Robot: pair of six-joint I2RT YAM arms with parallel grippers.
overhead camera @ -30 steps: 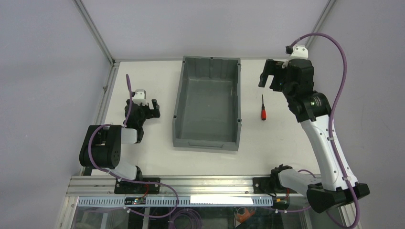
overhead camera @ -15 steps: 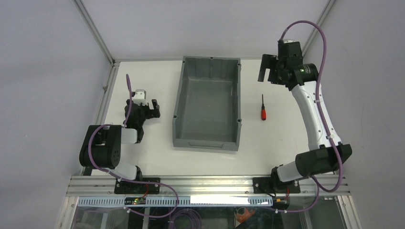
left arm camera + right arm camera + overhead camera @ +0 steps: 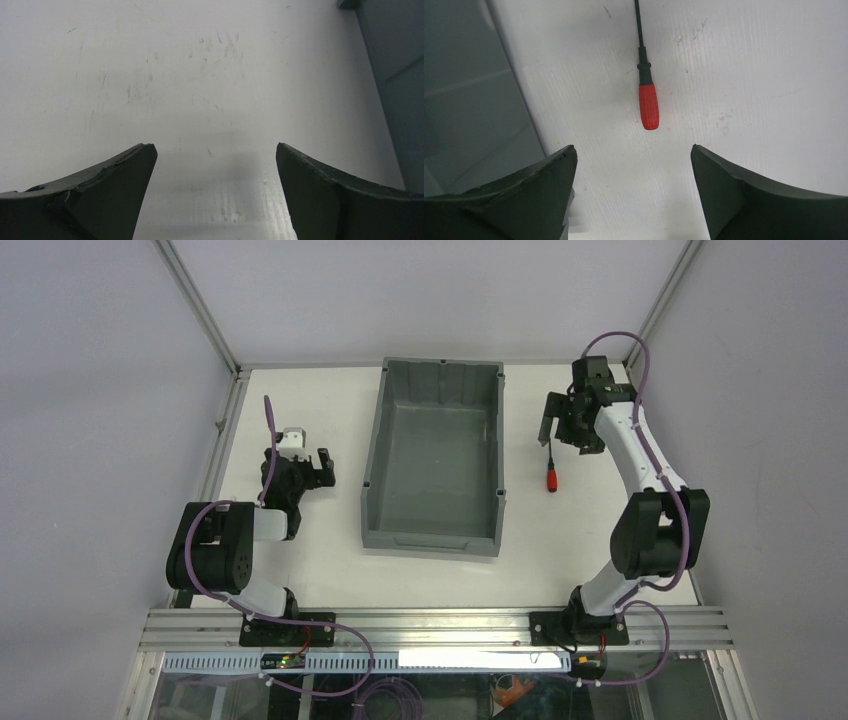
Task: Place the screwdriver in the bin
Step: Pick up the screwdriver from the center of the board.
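Table: white, scuffed, carrying everything below.

Bin: dark grey, standing at the centre of the table in the top view, long side running 12 to 6 o'clock. Its floor is bare.

My left gripper: at 9 o'clock of the bin, well apart from it. Jaws spread wide with only scratched table surface between them. The bin's wall shows at 3 o'clock in my left wrist view.

My right gripper: at 3 o'clock of the bin, towards the far end. Jaws spread wide and holding nothing. The bin's wall fills 9 o'clock in my right wrist view.

Screwdriver: lying flat on the table outside the bin, near its right wall but not touching. In my right wrist view it sits at 12 o'clock of the gap between my fingers, red handle nearest, black shaft running on towards 12 o'clock.
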